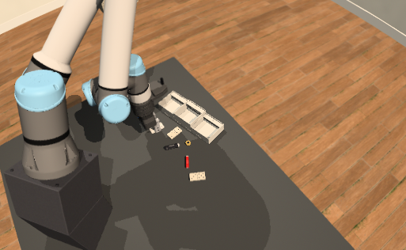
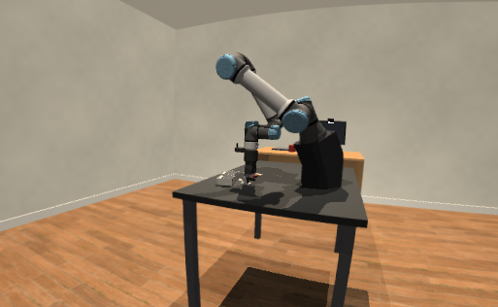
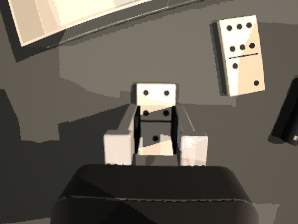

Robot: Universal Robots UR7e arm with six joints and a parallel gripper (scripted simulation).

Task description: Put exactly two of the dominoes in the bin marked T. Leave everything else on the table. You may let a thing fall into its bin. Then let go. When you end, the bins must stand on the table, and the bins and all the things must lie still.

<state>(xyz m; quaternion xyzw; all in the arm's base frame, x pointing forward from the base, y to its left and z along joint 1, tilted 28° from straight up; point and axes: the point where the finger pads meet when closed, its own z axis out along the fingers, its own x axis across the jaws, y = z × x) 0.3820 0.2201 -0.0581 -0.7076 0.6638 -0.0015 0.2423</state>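
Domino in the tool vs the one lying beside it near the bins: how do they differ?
The gripped domino sits between the tool's fingers, partly hidden; the loose domino lies free and fully visible. The gripped one lines up with the tool; the loose one is slightly tilted, off to the right in the wrist view. Both are cream with black pips, near the bins.

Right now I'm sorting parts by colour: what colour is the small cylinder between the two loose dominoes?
Red; the top view shows it best.

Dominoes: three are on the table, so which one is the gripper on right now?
The domino with four pips and one, clamped between the gripper fingers. The other two lie free.
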